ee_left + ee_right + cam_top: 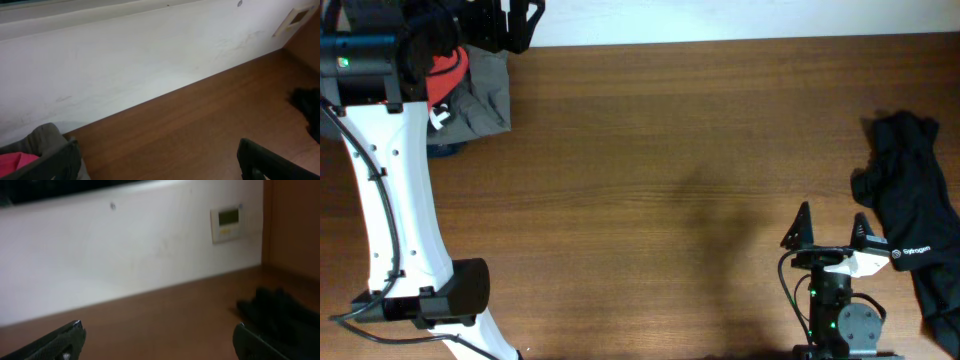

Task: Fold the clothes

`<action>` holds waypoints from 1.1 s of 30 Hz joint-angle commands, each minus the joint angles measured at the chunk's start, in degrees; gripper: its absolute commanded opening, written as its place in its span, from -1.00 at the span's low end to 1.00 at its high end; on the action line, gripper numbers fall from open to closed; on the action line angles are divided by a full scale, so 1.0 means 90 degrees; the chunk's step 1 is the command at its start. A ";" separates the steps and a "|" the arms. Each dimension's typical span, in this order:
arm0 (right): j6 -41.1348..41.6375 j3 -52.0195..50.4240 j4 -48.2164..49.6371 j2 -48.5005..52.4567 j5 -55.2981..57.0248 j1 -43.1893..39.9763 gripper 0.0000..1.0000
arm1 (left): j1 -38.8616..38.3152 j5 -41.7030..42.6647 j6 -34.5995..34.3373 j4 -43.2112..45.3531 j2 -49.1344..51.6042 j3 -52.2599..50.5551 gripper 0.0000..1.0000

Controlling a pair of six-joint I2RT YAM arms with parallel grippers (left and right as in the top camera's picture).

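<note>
Nothing looks folded yet. A red garment lies bunched with a grey garment at the counter's far left, and a black garment lies crumpled at right. The left gripper and right gripper spread their fingers wide, empty.

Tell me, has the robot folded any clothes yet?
Not yet. Done: nothing; the red garment and grey garment lie bunched at the far left corner, the black garment crumpled at the right edge. In hand: nothing, both arms' jaws open and empty. Left: all the folding.
</note>
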 commanded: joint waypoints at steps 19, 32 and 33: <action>-0.0087 -0.0029 -0.1078 -0.0066 -0.0015 0.0036 0.97 | 0.0010 -0.0002 0.0083 0.0012 -0.0012 -0.0019 0.98; -0.0087 -0.0029 -0.1078 -0.0066 -0.0015 0.0036 0.97 | 0.0010 -0.0002 0.0083 0.0012 -0.0012 -0.0019 0.98; -0.0087 -0.0029 -0.1078 -0.0066 -0.0015 0.0036 0.97 | 0.0010 -0.0002 0.0083 0.0012 -0.0012 -0.0019 0.98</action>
